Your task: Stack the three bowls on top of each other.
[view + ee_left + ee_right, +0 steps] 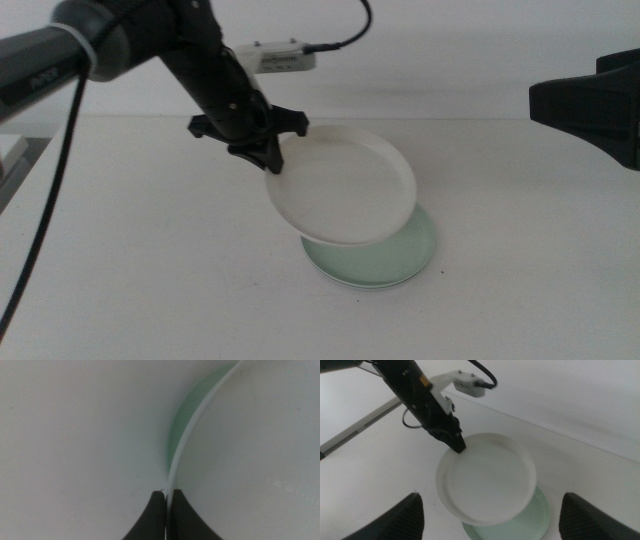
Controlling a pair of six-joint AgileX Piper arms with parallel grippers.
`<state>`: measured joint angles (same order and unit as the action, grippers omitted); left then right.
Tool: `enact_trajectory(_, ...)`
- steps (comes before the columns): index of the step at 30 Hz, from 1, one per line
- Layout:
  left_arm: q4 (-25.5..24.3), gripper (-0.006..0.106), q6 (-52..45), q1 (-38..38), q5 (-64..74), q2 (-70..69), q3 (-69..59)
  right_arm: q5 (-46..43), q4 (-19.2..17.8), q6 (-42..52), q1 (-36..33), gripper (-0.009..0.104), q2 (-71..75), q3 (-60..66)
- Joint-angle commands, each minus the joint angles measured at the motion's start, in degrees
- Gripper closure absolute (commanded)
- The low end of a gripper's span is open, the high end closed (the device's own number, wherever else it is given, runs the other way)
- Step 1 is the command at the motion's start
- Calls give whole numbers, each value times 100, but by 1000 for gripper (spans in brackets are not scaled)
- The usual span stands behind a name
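Above the round mint bowl (405, 262), glossy white bowl (345, 190).

Only two marks are seen, neither fully legible. Pale lettering is printed on the grey link of the left arm (40, 75) in the middle view; it is blurred, and cannot be read with certainty. A small yellow label is fixed on the black forearm (424, 381) in the right wrist view; its characters are too small to be made out. No other writing is found.
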<state>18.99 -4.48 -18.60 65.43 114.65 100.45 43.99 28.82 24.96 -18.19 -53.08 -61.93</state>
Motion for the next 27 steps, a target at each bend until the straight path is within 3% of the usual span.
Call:
enact_trajectory(1, -8, 102, 120, -169, -100, 40, 13, -53, -6, 29, -4, 10, 25, 19)
enact_trajectory(23, -47, 102, 280, -488, -542, 726, 13, -53, -6, 29, -4, 10, 25, 19)
enact_trajectory(27, -47, 96, 280, -488, -622, 726, 13, -53, -6, 29, -4, 10, 25, 19)
